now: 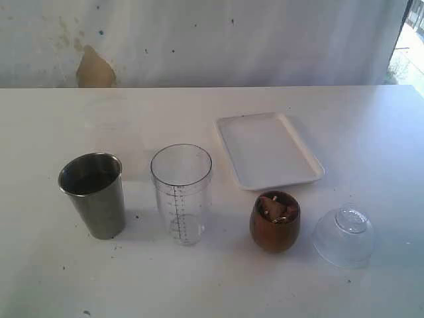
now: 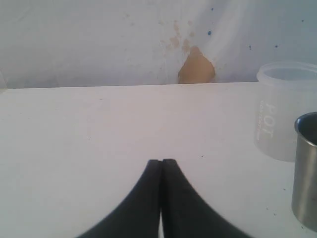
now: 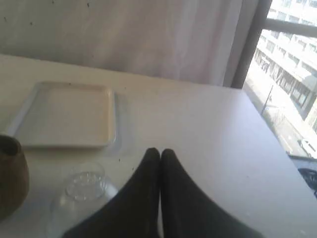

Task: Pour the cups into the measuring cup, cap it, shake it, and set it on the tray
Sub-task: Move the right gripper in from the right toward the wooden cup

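Note:
The brushed-steel tumbler (image 1: 93, 195) stands at the front left of the white table, and it shows at the frame edge in the left wrist view (image 2: 307, 168). Right of it is the clear measuring cup (image 1: 181, 192), its scale facing the exterior camera; the left wrist view shows its other side with pale lettering (image 2: 285, 109). The dark wooden cup (image 1: 275, 220) (image 3: 10, 173) holds something brownish. Behind it lies the white tray (image 1: 268, 149) (image 3: 67, 114). My left gripper (image 2: 161, 161) and right gripper (image 3: 160, 151) are both shut and hold nothing. Neither appears in the exterior view.
A clear domed lid (image 1: 343, 235) (image 3: 84, 191) rests on the table right of the wooden cup, close to my right gripper. A white curtain with a tan patch (image 1: 93, 66) hangs behind the table. The table's far right edge (image 3: 267, 134) borders a window.

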Available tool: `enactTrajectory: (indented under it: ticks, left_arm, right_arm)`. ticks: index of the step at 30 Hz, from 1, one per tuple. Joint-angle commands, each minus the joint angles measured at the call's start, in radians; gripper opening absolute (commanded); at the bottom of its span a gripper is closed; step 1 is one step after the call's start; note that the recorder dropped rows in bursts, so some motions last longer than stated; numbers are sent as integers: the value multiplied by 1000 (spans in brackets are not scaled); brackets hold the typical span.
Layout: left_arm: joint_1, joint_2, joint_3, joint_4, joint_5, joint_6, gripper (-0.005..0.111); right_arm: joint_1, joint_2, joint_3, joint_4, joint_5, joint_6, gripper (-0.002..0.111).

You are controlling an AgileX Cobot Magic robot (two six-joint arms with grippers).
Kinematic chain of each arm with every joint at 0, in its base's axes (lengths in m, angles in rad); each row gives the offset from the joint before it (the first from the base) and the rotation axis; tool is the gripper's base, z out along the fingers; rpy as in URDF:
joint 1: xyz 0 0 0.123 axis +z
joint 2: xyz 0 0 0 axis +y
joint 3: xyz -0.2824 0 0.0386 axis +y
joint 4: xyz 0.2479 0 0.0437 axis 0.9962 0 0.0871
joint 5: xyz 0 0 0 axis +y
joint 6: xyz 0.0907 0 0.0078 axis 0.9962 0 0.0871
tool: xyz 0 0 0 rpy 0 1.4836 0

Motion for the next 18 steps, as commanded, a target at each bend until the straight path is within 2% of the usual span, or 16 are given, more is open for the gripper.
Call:
enactTrajectory:
  ticks: [1, 5, 7, 10, 13, 15, 16, 17, 18]
  left_arm:
    - [-2, -4, 4, -7, -1, -3, 0]
    - [-2, -4, 4, -7, -1, -3, 0]
    - [-2, -4, 4, -7, -1, -3, 0]
    - [-2, -4, 4, -7, -1, -3, 0]
    - [-2, -4, 4, -7, -1, -3, 0]
    - [-2, -4, 4, -7, -1, -3, 0]
    - [-2, -4, 4, -7, -1, -3, 0]
    - [-2, -4, 4, -7, -1, -3, 0]
    - [-2, -4, 4, -7, -1, -3, 0]
  right_arm:
    - [-1, -5, 5, -10, -133, -12, 0]
    - [-1, -5, 5, -8, -334, 44, 0]
    - [-1, -5, 5, -8, -448, 163, 0]
    - [-1, -5, 5, -8, -498, 389, 0]
    - [-1, -5, 5, -48, -540, 498, 0]
    - [-1, -5, 0, -86, -574, 498, 10]
    - [-1, 3, -31, -114, -574, 499, 30]
    - [-1, 17, -42, -125, -574, 511, 44]
    - [-1, 63, -70, -129, -574, 551, 73]
